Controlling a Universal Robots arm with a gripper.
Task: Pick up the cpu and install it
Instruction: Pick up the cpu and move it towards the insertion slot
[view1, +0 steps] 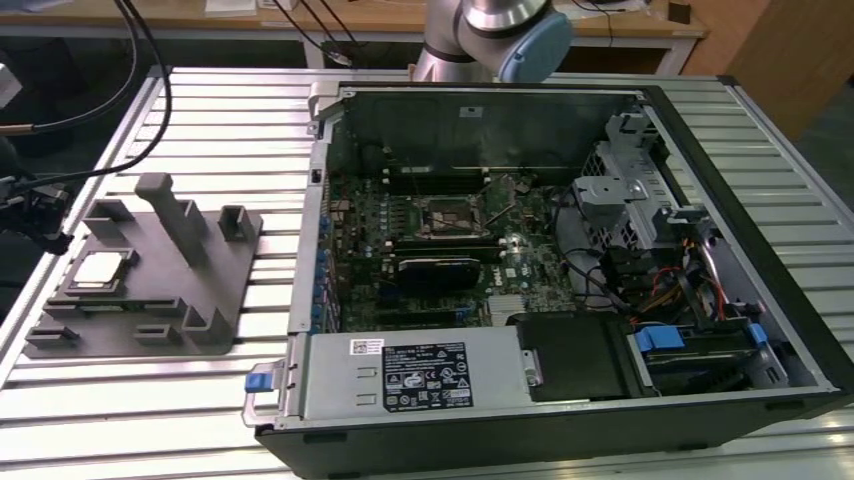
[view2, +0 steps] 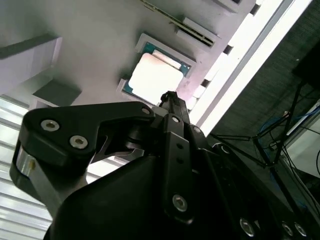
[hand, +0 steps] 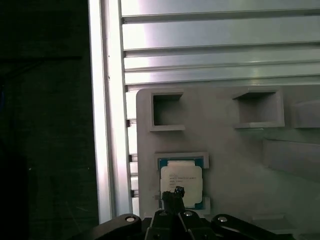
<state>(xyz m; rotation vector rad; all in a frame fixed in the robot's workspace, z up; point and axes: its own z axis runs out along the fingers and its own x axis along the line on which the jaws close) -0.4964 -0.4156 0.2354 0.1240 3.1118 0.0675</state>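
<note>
Silver-topped and teal-rimmed, the cpu (hand: 181, 176) lies flat in a square recess of the grey moulded tray (hand: 225, 150), just beyond the tips of the gripper (hand: 175, 192), which overlap its near edge in both wrist views; whether they touch it is unclear. The fingers are pressed together into one point, clasping nothing.

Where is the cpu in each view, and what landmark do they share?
Exterior view: cpu in the grey tray, at the exterior view's left.
First wrist view: cpu in its tray recess, close to the tool.
Second wrist view: cpu close to the tool.
Shared landmark: the grey tray.
</note>
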